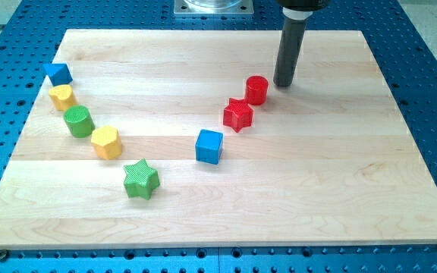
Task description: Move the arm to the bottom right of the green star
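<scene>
The green star point(141, 180) lies on the wooden board point(340, 189), left of centre and towards the view's bottom. My tip point(283, 83) stands on the board far to the star's upper right, just right of a red cylinder point(257, 89). A red star point(238, 114) lies below and left of that cylinder. A blue cube point(209, 146) sits between the red star and the green star, to the green star's upper right.
A line of blocks runs up and left from the green star: a yellow hexagon point(106, 142), a green cylinder point(77, 121), a yellow block point(62, 97) and a blue triangle point(58, 73). A blue perforated table point(431, 68) surrounds the board.
</scene>
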{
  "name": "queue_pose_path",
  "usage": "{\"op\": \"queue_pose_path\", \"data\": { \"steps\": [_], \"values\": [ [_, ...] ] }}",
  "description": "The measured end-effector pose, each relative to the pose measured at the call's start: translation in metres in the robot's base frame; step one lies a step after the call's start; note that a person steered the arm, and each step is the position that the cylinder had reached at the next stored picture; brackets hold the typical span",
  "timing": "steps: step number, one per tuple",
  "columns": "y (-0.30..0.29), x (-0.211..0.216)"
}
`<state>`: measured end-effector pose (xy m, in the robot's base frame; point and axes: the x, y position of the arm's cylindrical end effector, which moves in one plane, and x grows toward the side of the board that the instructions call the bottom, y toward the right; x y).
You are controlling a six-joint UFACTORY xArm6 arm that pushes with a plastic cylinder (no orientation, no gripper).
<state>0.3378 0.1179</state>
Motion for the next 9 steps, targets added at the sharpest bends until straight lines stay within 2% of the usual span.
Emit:
{"op": "queue_pose_path", "data": {
  "steps": [3, 4, 6, 9],
  "values": [
    [0.014, 0.003],
    [0.015, 0.049],
    [-0.108, 0.175],
    [-0.105, 0.175]
  ]
}}
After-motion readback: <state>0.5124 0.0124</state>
